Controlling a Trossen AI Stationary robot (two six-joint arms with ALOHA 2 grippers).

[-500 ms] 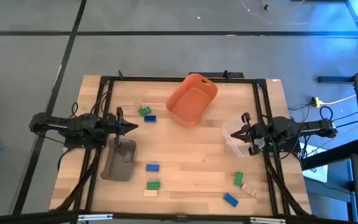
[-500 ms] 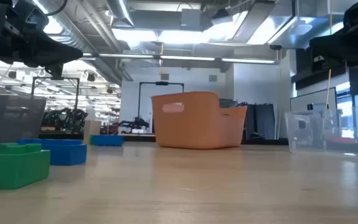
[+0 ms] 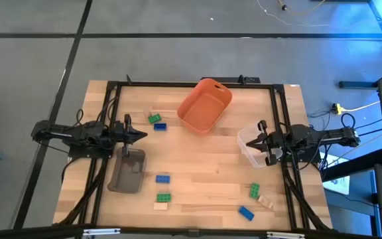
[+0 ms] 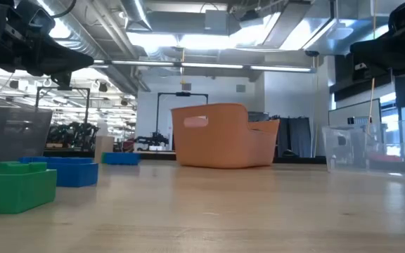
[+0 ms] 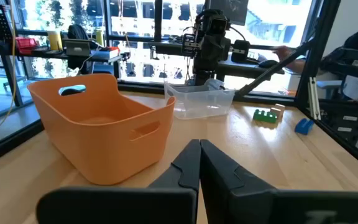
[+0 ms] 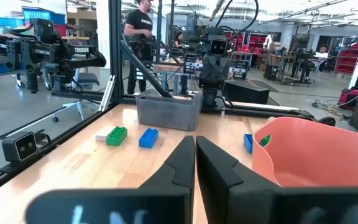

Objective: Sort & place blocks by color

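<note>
Small studded blocks lie flat on the table in three groups. A green block and a blue one sit left of the orange bin. A blue block, a green one and a tan one lie near the front. A green block, a tan one and a blue one lie front right. My left gripper hovers shut above the grey tray's far end, its tips together in the left wrist view. My right gripper hovers shut over the clear bin, tips together in the right wrist view.
The orange bin stands at the table's far middle. The grey-brown tray is on the left and the clear bin on the right. Bare wood lies between them in the table's middle. A black frame runs along the table's edges. People stand in the room beyond.
</note>
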